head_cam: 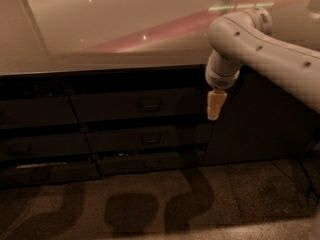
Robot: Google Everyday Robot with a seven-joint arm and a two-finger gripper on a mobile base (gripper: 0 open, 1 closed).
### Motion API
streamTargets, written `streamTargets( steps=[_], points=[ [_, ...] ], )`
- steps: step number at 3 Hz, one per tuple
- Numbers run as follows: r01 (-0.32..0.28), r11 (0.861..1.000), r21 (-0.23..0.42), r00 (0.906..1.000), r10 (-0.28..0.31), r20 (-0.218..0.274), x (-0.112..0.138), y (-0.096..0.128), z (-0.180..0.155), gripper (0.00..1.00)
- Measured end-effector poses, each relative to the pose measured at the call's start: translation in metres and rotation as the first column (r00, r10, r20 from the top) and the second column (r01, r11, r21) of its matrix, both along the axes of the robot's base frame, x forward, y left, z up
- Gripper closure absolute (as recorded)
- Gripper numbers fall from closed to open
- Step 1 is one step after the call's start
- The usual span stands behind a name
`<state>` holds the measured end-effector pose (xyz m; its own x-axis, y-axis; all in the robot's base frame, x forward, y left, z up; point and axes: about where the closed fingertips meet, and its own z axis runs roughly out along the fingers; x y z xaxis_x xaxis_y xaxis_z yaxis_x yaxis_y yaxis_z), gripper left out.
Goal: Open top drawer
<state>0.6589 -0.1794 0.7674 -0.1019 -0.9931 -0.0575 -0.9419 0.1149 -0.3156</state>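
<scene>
On the left sits a stack of dark drawers [37, 113] under the pale counter [100, 29]. Next comes the top drawer [115, 107], wide and dark grey-brown, with a small bar pull [149, 104] in its middle (it looks pushed in, level with its neighbours). Two slimmer drawers [150, 140] lie below it. The gripper [214, 105] hangs pointing down at the top drawer's right end, apart from the pull. A plain door [265, 119] is on the right.
</scene>
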Motion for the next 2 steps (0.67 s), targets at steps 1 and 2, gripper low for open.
streamTargets(
  steps=[1, 2],
  points=[
    [0.006, 0.999, -0.047, 0.9977, -0.002, 0.067, -0.0005, -0.0046, -0.0042, 0.00],
    [0.006, 0.999, -0.048, 0.9977, -0.003, 0.067, -0.0004, -0.0046, -0.0042, 0.00]
  ],
)
